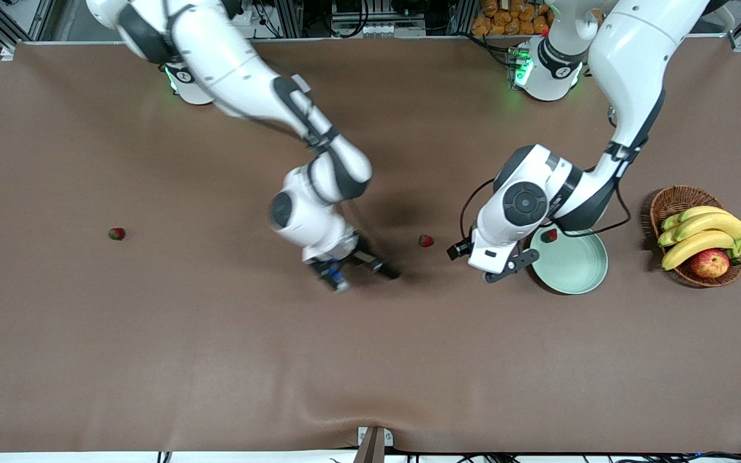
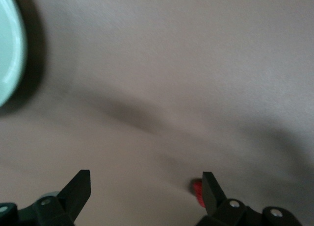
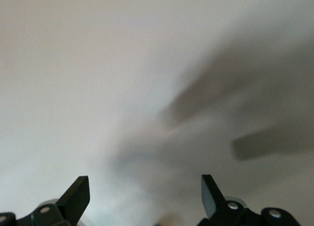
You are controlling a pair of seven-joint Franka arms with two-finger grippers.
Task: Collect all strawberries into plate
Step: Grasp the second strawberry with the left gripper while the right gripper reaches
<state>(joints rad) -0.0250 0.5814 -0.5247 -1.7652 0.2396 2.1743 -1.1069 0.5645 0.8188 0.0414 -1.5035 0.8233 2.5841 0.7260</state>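
Observation:
The pale green plate (image 1: 576, 267) lies toward the left arm's end of the table, with one strawberry (image 1: 548, 235) on it near its rim. A second strawberry (image 1: 426, 240) lies on the brown cloth between the two grippers. A third strawberry (image 1: 116, 233) lies alone toward the right arm's end. My left gripper (image 1: 511, 267) hangs open and empty beside the plate. The left wrist view shows its jaws (image 2: 146, 187) wide apart, a strawberry (image 2: 197, 191) half hidden by one finger, and the plate's edge (image 2: 7, 44). My right gripper (image 1: 364, 278) is open and empty over bare cloth (image 3: 145, 191).
A brown wicker basket (image 1: 669, 202) holding bananas (image 1: 698, 235) and an apple (image 1: 709, 262) stands beside the plate at the left arm's end of the table. The brown cloth covers the whole tabletop.

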